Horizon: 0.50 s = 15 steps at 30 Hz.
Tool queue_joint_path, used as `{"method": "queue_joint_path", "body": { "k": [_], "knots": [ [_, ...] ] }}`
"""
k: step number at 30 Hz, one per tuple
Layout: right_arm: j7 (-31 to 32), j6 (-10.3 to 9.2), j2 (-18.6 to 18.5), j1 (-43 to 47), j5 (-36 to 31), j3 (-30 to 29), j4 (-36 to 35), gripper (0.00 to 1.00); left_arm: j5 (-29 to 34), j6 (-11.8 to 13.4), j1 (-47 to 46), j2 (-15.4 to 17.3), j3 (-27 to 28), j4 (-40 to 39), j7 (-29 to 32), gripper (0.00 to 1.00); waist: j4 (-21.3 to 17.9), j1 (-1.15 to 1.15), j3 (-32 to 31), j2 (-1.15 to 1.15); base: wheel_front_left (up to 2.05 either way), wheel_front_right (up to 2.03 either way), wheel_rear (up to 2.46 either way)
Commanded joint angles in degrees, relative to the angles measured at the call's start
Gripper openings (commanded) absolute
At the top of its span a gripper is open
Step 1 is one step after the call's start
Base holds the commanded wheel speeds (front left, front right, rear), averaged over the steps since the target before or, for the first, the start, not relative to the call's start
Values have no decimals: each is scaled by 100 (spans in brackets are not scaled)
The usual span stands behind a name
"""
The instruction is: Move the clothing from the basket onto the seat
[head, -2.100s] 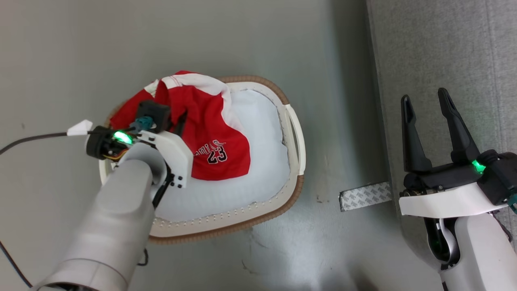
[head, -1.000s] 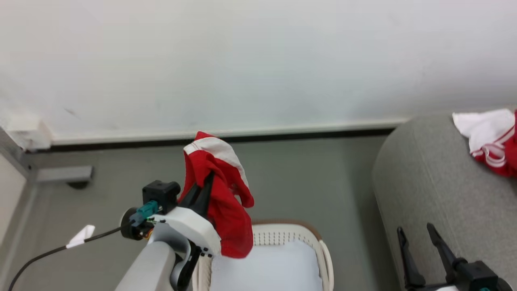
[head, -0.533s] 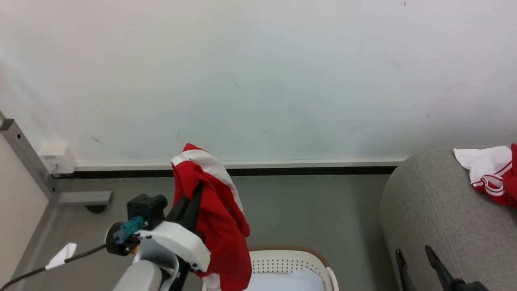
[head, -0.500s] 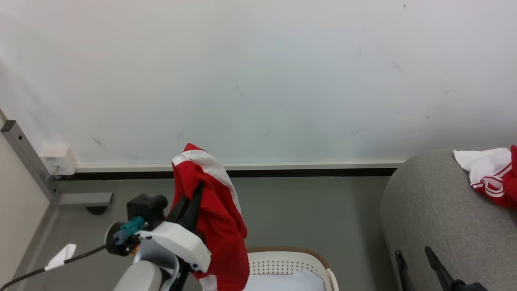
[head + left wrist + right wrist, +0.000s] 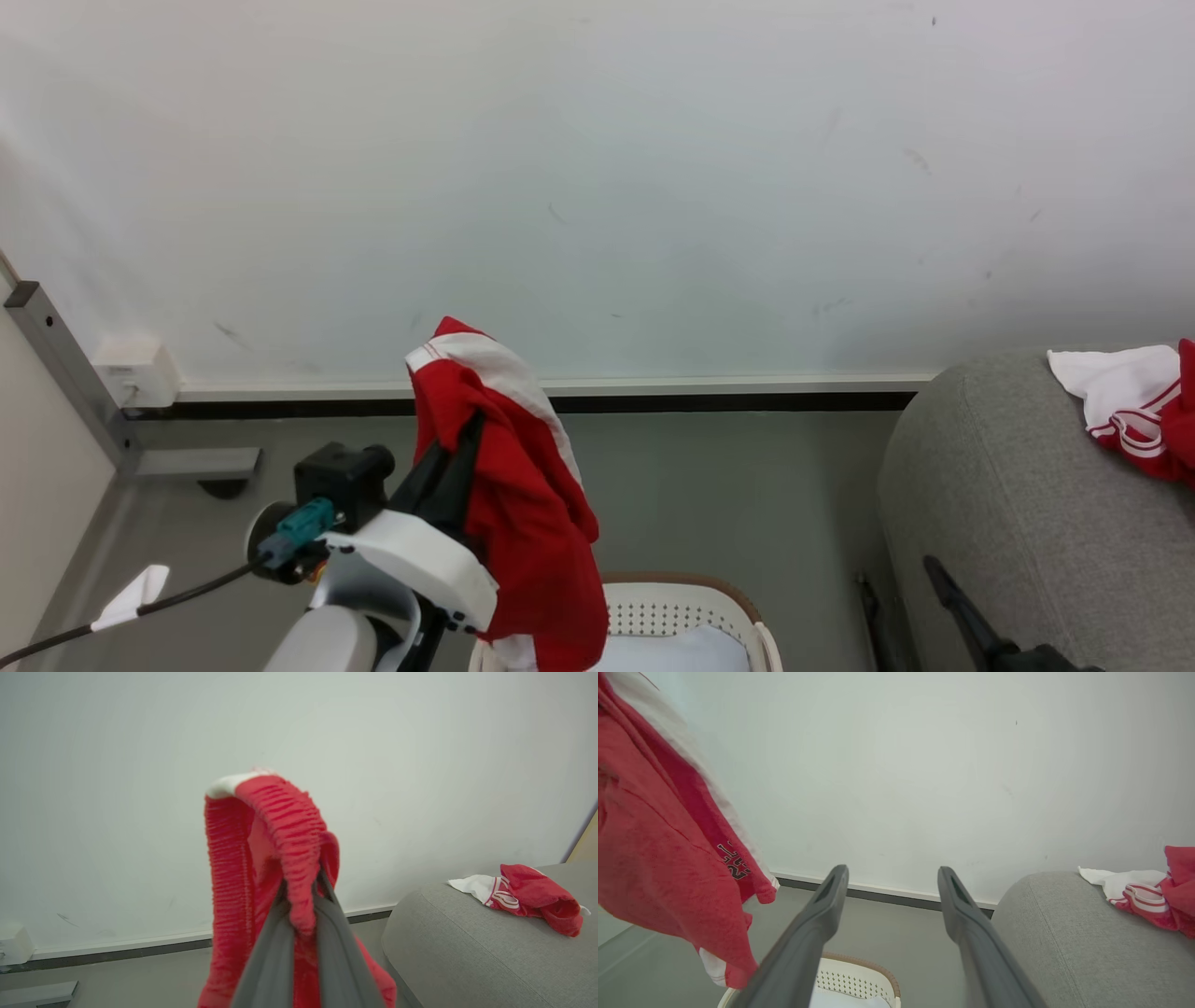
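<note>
My left gripper (image 5: pixel 471 429) is shut on a red garment (image 5: pixel 523 504) with white panels, holding it up in the air above the cream-white basket (image 5: pixel 672 616). Seen along the left wrist view, the red garment (image 5: pixel 280 858) drapes over the closed fingers (image 5: pixel 299 933). A second red and white garment (image 5: pixel 1134 411) lies on the grey seat (image 5: pixel 1008 504) at the right. My right gripper (image 5: pixel 892 882) stands open and empty beside the seat (image 5: pixel 1087 942), with the hanging garment (image 5: pixel 658 840) to its left and the basket (image 5: pixel 850 980) below.
A white wall with a dark baseboard (image 5: pixel 700 401) runs behind everything. Grey floor (image 5: pixel 728 504) lies between basket and seat. A grey metal post (image 5: pixel 65 373) and a white box stand at the left. A black cable (image 5: pixel 112 611) trails from my left wrist.
The camera tilted up from the basket to the wall. My left gripper lifted the red garment out of the basket, then a little higher and rightward. My right gripper rose too.
</note>
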Motion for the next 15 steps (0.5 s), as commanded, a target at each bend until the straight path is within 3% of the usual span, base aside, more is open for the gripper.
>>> {"method": "queue_joint_path", "body": {
  "k": [1, 10, 15],
  "knots": [
    [4, -15, -5, -75, -9, 90, -43, 100, 16, 17, 76, 25, -10, -63, 33, 0, -2, 0, 7, 0, 0, 0, 0],
    [4, -15, -10, -728, 50, 1786, -114, 100, 73, 24, -49, -112, -233, -340, 121, 0, 26, 0, 72, 0, 0, 0, 0],
    [4, -15, -14, -1308, 305, 2290, 81, 100, 112, -31, -149, -226, -424, -395, 168, 0, 132, 0, 146, 0, 0, 0, 0]
  ]
}}
